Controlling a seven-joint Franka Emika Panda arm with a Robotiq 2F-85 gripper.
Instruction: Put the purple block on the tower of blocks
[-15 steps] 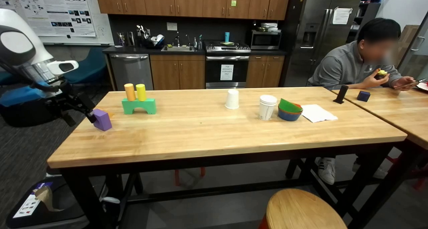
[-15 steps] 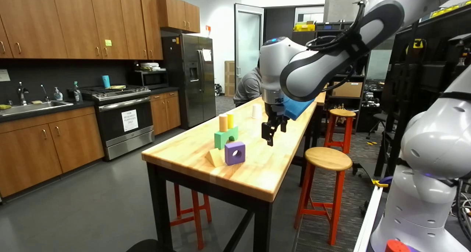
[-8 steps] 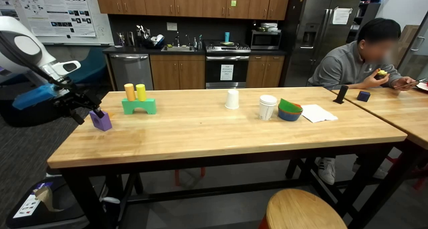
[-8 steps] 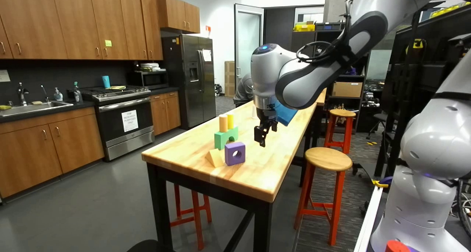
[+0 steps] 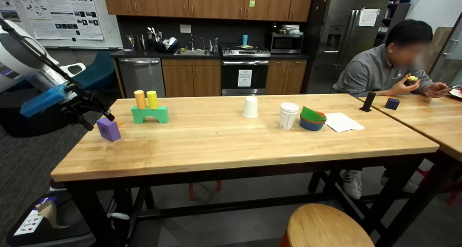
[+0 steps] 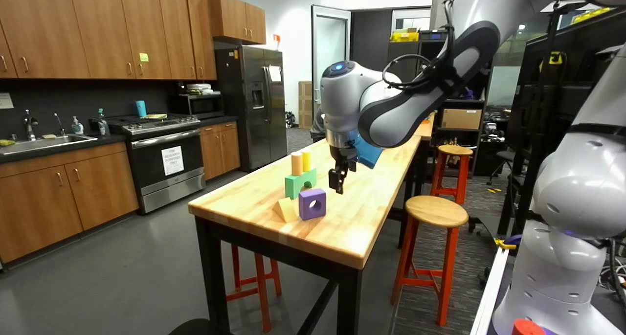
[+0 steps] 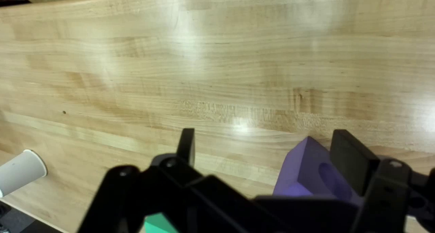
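A purple block (image 5: 110, 130) near the short edge of the table (image 5: 223, 149)

Smooth and crisp-edged, the block is a thick square with a round hole in its broad face, standing upright between that end's two corners. A wedge (image 6: 285, 210) sits just beside it; the tower (image 5: 149, 111) stands apart, farther in from the edge. In the wrist view the gripper (image 7: 266, 148) has its jaws spread, one finger (image 7: 351, 160) overlapping the holed face; whether they touch I cannot tell.
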